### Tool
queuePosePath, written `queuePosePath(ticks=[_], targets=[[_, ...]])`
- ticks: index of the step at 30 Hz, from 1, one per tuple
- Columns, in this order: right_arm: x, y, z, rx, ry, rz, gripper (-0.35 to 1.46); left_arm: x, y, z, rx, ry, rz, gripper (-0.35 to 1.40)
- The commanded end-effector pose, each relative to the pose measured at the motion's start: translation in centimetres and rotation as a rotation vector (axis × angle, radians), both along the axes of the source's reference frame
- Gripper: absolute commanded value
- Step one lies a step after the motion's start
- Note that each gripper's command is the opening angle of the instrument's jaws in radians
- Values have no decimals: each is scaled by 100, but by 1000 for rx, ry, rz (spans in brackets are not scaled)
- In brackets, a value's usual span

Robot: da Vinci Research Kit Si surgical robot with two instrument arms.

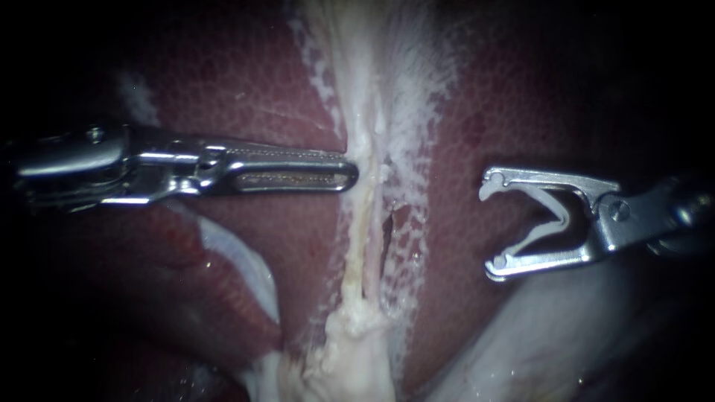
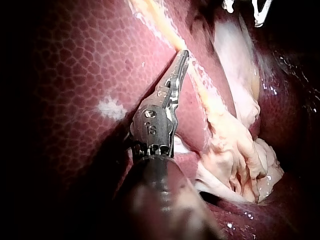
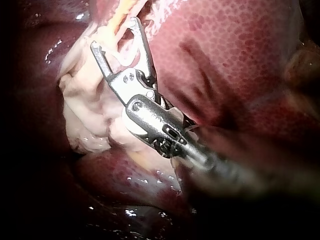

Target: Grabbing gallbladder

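A pale strand of tissue (image 1: 365, 201) runs down the middle over the dark red liver (image 1: 246, 82). My left instrument (image 1: 350, 176) lies level, its slotted jaws shut and empty, the tip touching the strand's left edge. The left wrist view shows the same instrument (image 2: 184, 54) against the yellowish strand (image 2: 200, 85). To the right of the strand my right instrument (image 1: 488, 227) hangs apart from the tissue. Its jaws stand wide around a white V-shaped clip (image 1: 555, 216) seated against both. A pale smooth bulge (image 1: 566, 327), probably the gallbladder, lies under it.
Lumpy pale tissue (image 1: 350, 357) gathers at the strand's lower end, also seen beside my left instrument's shaft (image 2: 235, 150) and under my right instrument (image 3: 95, 110). A whitish fold edge (image 1: 242, 260) crosses the liver below my left instrument. White netlike film (image 1: 410, 223) borders the strand.
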State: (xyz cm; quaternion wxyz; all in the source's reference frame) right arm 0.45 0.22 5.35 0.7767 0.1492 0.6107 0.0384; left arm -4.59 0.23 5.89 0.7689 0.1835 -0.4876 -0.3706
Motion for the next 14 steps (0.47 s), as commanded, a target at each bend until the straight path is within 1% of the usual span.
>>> queuePosePath(ticks=[1, 14], targets=[[0, 0, 0, 0, 0, 0, 60, 0, -1, 0, 0, 0, -1, -35], [0, 0, 0, 0, 0, 0, 60, 2, -2, -1, -1, 2, -4, -35]])
